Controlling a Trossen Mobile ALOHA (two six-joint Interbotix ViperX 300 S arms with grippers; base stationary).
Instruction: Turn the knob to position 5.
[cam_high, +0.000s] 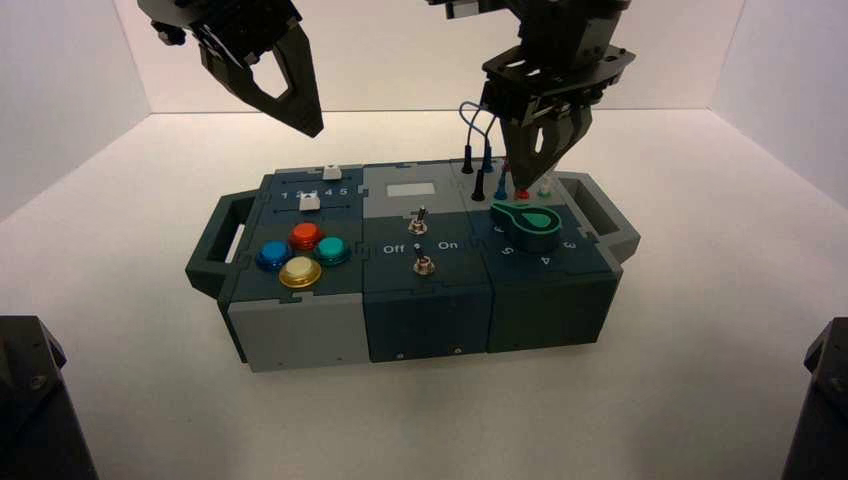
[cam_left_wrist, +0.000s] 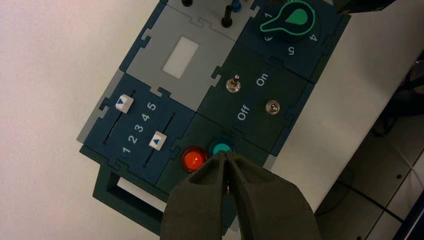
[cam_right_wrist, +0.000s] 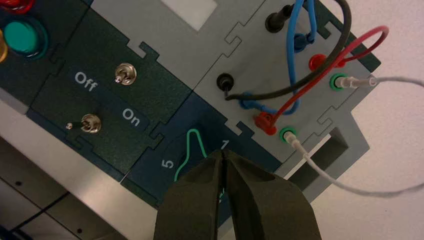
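Observation:
The dark-green knob (cam_high: 530, 222) sits on the box's right end, ringed by white digits. Its teardrop pointer (cam_right_wrist: 192, 147) lies between the arc's 1 and position 5 (cam_right_wrist: 168, 163). My right gripper (cam_right_wrist: 222, 152) is shut with nothing in it and hovers over the knob, covering most of it in the right wrist view. In the high view the right gripper (cam_high: 521, 188) has its tips just behind the knob; I cannot tell if they touch. My left gripper (cam_high: 305, 120) hangs raised behind the box's left end. The left wrist view shows this gripper (cam_left_wrist: 225, 154) shut above the teal button (cam_left_wrist: 220, 148).
Two metal toggle switches (cam_right_wrist: 125, 74) (cam_right_wrist: 90, 123) stand by the Off/On lettering mid-box. Blue, black, red and white wires (cam_right_wrist: 295, 100) plug in behind the knob. Coloured push buttons (cam_high: 300, 255) and two sliders (cam_left_wrist: 123, 102) fill the left end. Carry handles (cam_high: 605, 215) stick out at both ends.

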